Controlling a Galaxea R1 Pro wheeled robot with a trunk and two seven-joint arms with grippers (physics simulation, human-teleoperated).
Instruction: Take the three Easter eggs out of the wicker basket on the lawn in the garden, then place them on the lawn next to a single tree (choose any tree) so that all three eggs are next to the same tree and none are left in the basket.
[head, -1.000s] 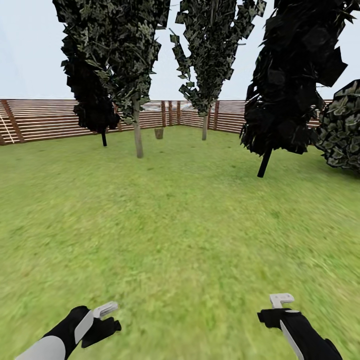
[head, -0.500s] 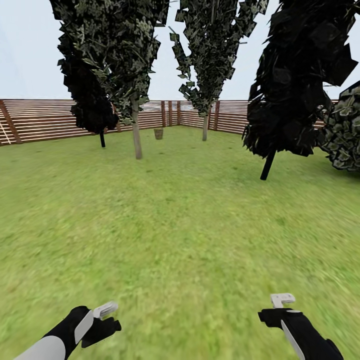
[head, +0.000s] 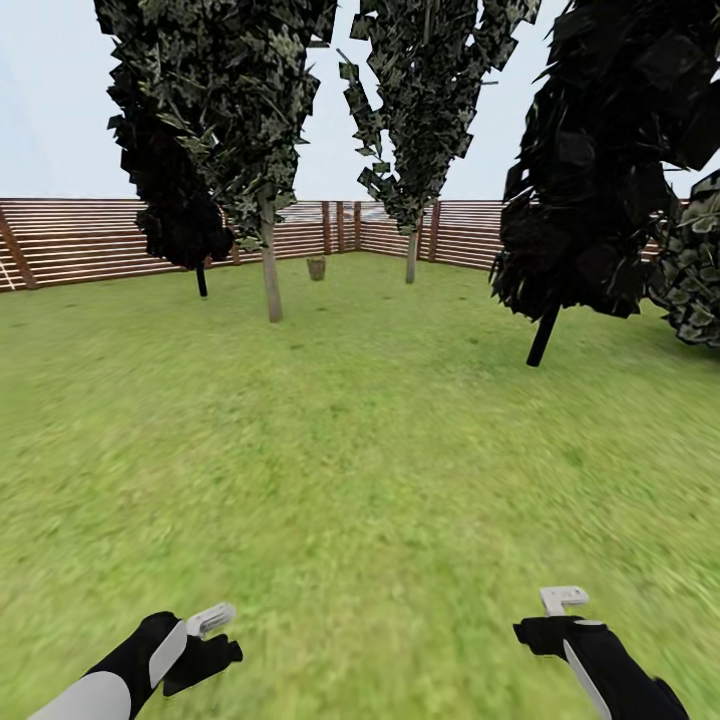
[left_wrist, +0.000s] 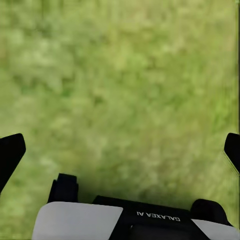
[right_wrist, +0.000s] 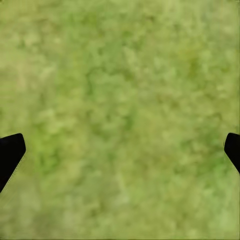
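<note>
Claws (head: 205, 640) (head: 560, 615) spread empty; distant wicker basket (head: 316, 268).

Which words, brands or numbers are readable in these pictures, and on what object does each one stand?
"GALAXEA AI": printed on the dark housing of the left pincer, seen upside down in the left wrist view.
No other text is visible on the fence, trees or lawn.

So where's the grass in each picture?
Head view: the lawn spreads from the fence down under the left gripper and right gripper.
Left wrist view: blurry lawn beyond the left gripper's open fingers.
Right wrist view: lawn between the right gripper's fingers.
Shared landmark: each gripper, over grass.
</note>
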